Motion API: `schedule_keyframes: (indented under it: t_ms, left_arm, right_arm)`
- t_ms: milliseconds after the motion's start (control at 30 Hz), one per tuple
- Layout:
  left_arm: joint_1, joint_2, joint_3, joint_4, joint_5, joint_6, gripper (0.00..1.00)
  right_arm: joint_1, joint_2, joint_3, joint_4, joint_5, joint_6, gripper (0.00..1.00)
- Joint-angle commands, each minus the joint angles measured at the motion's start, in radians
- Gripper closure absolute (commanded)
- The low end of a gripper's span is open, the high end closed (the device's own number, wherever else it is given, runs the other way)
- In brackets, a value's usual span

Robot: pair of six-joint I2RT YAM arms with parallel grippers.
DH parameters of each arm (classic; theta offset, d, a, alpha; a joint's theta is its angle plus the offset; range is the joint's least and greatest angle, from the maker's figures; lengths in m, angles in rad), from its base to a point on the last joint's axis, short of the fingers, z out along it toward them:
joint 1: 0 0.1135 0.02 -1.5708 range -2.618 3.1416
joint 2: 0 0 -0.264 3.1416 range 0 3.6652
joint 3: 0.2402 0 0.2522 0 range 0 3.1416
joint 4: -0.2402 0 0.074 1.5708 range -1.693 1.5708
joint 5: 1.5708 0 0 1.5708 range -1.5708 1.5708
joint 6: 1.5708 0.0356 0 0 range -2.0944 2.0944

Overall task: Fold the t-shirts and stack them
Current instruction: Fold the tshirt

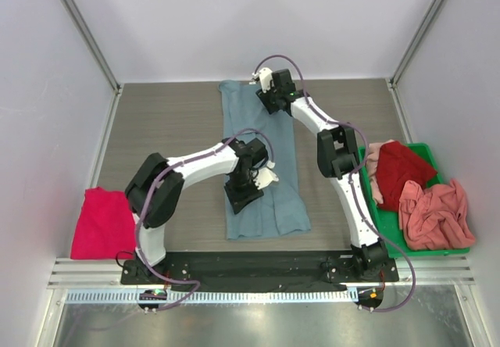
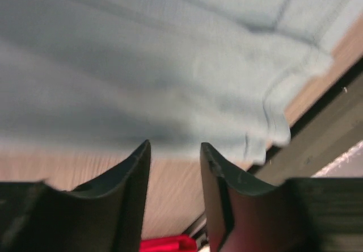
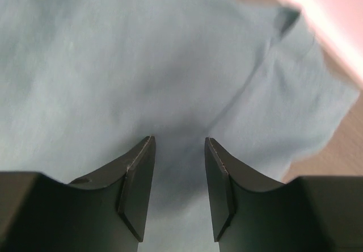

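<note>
From above, the blue-grey shirt point(image 1: 262, 155) lies flat in the middle of the table point(image 1: 172, 128). It looks like a long thin strip, so I think its sides are already folded in. The left gripper point(image 1: 241, 197) hangs over the near end of the blue-grey shirt. The right gripper point(image 1: 273, 101) hangs over its far end. A pink shirt point(image 1: 101, 223) lies far to the left of the blue-grey shirt and looks folded. To the right of the blue-grey shirt is a green bin point(image 1: 387, 234). A red shirt point(image 1: 402, 171) and a light pink shirt point(image 1: 433, 214) sit in it in a messy heap.

From the left wrist, the left gripper point(image 2: 174, 167) has its two fingers apart with nothing between them. The bare table shows in the gap. The edge of the blue-grey shirt point(image 2: 170, 64) is just past the tips. A bit of the pink shirt point(image 2: 167, 243) peeks in at the bottom.

From the right wrist, the right gripper point(image 3: 178, 172) is partly open too and grips nothing. The blue-grey shirt point(image 3: 113, 64) fills the space under it.

I think one shirt is done and this one is half done. It needs folding end to end, then putting on the pink shirt. The two shirts in the bin are not started.
</note>
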Motion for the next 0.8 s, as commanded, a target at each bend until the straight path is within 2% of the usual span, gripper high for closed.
schedule_keyframes:
  t_ms: [0, 67, 100, 167, 200, 233, 300, 333, 467, 567, 667, 767]
  left_arm:
    - [0.001, -0.205, 0.096, -0.106, -0.071, -0.014, 0.57]
    - [0.024, -0.311, 0.128, -0.127, -0.1, -0.034, 0.55]
    - [0.041, -0.344, 0.142, -0.124, -0.094, -0.078, 0.47]
    - [0.084, -0.424, 0.139, -0.073, -0.103, -0.155, 0.36]
    - [0.098, -0.44, 0.136, -0.06, -0.1, -0.262, 0.29]
    - [0.115, -0.446, 0.136, -0.051, -0.094, -0.339, 0.29]
    - [0.179, -0.447, 0.122, -0.039, -0.042, -0.466, 0.3]
    - [0.211, -0.454, 0.069, -0.025, -0.01, -0.584, 0.32]
    - [0.383, -0.516, -0.152, 0.137, 0.119, -0.799, 0.35]
    - [0.431, -0.524, -0.25, 0.205, 0.162, -0.838, 0.35]
    - [0.461, -0.515, -0.321, 0.27, 0.171, -0.882, 0.35]
    - [0.463, -0.504, -0.408, 0.322, 0.229, -0.918, 0.33]
  right_arm:
    - [-0.021, -0.285, -0.115, 0.033, 0.018, 0.107, 0.53]
    - [-0.06, -0.409, -0.28, 0.073, -0.007, 0.216, 0.51]
    - [-0.072, -0.539, -0.345, 0.106, -0.052, 0.269, 0.51]
    - [-0.089, -0.651, -0.536, 0.116, -0.088, 0.402, 0.51]
    - [-0.1, -0.696, -0.595, 0.098, -0.102, 0.443, 0.51]
    - [-0.103, -0.784, -0.653, 0.081, -0.16, 0.492, 0.51]
    - [-0.114, -0.86, -0.82, 0.024, -0.203, 0.538, 0.51]
    - [-0.118, -0.929, -0.871, 0.005, -0.255, 0.554, 0.51]
    - [-0.173, -1.06, -1.13, -0.08, -0.368, 0.632, 0.51]
    - [-0.259, -1.124, -1.273, -0.114, -0.517, 0.716, 0.52]
    - [-0.322, -1.166, -1.379, -0.134, -0.594, 0.75, 0.52]
    - [-0.325, -1.186, -1.463, -0.2, -0.638, 0.758, 0.52]
